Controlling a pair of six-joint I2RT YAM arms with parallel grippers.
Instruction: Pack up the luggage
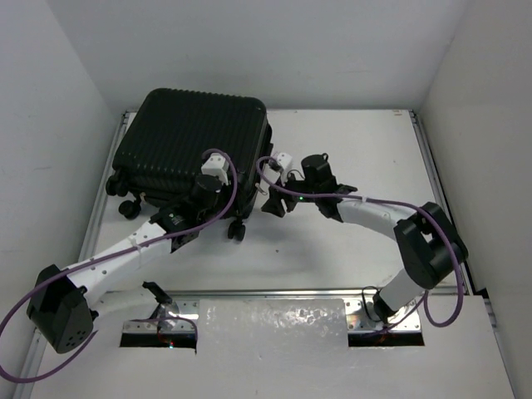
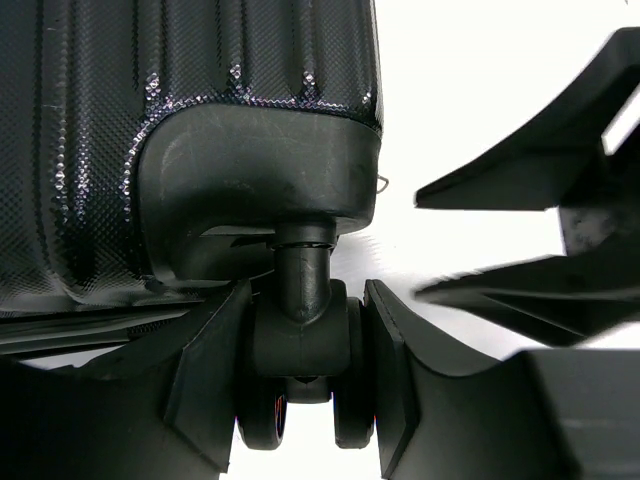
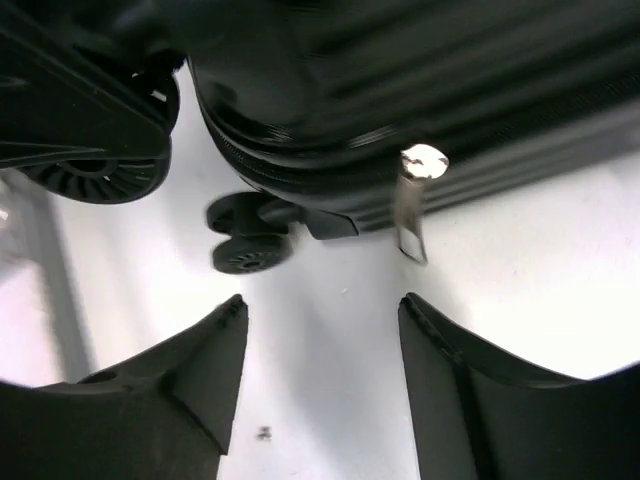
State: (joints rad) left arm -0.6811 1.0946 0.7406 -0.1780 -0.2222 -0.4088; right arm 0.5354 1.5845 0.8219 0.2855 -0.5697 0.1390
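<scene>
Luggage (image 1: 191,141) lying closed, upper left; I'm pinching its caster (image 2: 262,425) with left gripper (image 2: 305,335); right gripper (image 3: 320,305) gaping empty — zipping probably remaining.

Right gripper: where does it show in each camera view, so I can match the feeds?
Top external: right gripper near centre, just right of the luggage's near corner.
Left wrist: right gripper at the right edge, fingers apart, pointing left.
Right wrist: right gripper along the bottom, fingers apart, nothing between.
Shared landmark: the ribbed black luggage, upper left in the first two, across the top in the third.
</scene>
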